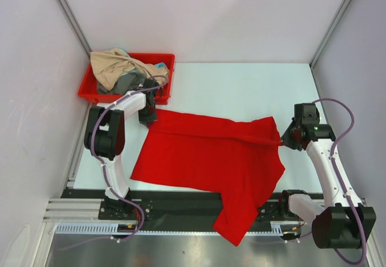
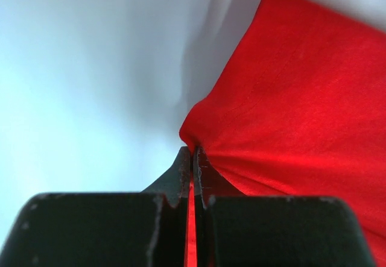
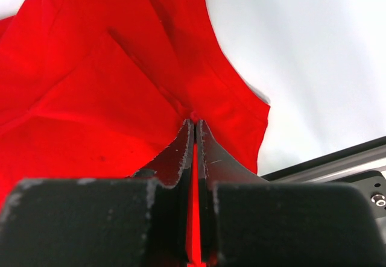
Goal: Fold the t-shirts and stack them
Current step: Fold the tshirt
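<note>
White table (image 1: 241,86) under your arms carries the red t-shirt (image 1: 205,158), one end drooping over the near edge. Your left gripper (image 1: 149,117) and right gripper (image 1: 282,139) each pinch its cloth; the remaining t-shirts (image 1: 120,68), seemingly bunched, sit in the red tray (image 1: 87,90).

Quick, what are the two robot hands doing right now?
Left gripper: closed, pinching the red t-shirt at a far corner.
Right gripper: closed, pinching the same shirt at its right side.

A white table (image 1: 241,86) carries a red t-shirt (image 1: 211,158) spread across its middle, draping over the near edge, and a red tray (image 1: 90,91) at its far left corner.
</note>
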Motion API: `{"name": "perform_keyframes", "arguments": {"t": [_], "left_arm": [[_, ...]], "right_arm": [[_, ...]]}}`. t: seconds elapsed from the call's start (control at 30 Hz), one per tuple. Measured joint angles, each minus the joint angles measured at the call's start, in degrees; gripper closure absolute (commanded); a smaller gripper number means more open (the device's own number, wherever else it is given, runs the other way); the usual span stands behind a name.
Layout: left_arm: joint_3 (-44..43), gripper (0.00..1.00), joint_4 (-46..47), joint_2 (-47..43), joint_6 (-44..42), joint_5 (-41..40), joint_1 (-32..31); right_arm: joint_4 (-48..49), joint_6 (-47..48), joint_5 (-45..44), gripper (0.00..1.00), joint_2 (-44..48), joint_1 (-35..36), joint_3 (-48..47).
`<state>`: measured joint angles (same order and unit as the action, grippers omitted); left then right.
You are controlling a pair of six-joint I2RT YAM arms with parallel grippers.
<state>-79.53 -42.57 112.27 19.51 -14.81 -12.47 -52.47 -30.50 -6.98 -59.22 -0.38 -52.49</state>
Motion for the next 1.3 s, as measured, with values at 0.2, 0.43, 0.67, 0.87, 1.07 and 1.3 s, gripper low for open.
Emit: {"name": "perform_keyframes", "arguments": {"t": [0.2,0.43,0.67,0.87,1.07,1.3], "left_arm": [[3.0,1.00,0.2,-1.2,1.2,0.5,0.0],[3.3,1.00,0.6,-1.2,1.5,0.5,0.0],[3.5,1.00,1.0,-1.2,1.7,0.6,0.0],[3.9,1.00,1.4,-1.3,1.7,0.6,0.0],[4.1,1.00,1.7,-1.4,1.7,0.6,0.0],[4.1,1.00,1.6,-1.4,1.7,0.6,0.0]], "right_arm": [[-0.5,-0.8,0.0,1.00,-0.5,-0.1,0.2],[-1.4,-2.1,0.5,1.00,-1.6,-0.2,1.7],[-2.5,-3.8,1.5,1.00,-1.6,-0.2,3.3],[-2.8,-4.8,1.3,1.00,-1.6,-0.2,4.5],[-2.7,-5.2,0.8,1.00,-2.1,-0.4,4.8],[-2.4,-5.5,0.7,1.00,-2.8,-1.0,4.9]]}}
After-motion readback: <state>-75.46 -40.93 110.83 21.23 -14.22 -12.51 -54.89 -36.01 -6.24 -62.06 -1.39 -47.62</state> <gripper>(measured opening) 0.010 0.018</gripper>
